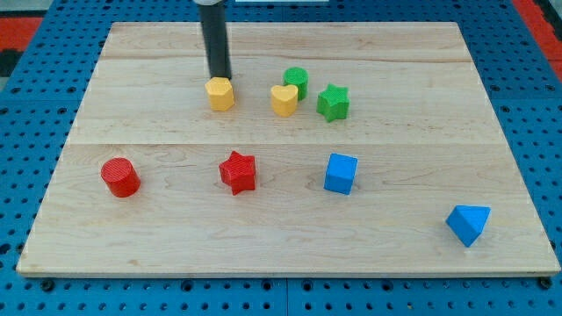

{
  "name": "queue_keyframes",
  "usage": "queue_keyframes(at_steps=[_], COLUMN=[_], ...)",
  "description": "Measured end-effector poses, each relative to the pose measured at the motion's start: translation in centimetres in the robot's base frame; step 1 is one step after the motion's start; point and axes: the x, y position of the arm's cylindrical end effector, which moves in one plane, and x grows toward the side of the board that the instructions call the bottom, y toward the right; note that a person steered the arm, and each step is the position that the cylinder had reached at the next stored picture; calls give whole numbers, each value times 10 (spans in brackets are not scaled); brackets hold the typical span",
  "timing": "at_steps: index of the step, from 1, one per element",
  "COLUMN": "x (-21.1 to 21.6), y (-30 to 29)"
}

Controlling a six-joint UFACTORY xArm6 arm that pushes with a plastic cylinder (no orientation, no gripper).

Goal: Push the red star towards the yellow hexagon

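Observation:
The red star lies on the wooden board a little left of centre. The yellow hexagon sits above it, toward the view's top. My tip is at the end of the dark rod, right at the hexagon's top edge, touching or nearly touching it. The tip is well above the red star, with the hexagon between them.
A yellow heart, a green cylinder and a green star cluster right of the hexagon. A red cylinder lies at the left. A blue cube and a blue triangular block lie at the right.

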Motion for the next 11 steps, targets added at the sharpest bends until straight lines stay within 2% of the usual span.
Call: queue_keyframes(at_steps=[1,2,3,4,5,6,7,8,9,10,11], x=[22,49,54,92,133,191,198,177,206,186,157], y=[-32,-10,7,87,142,126,71,37,25,-6,25])
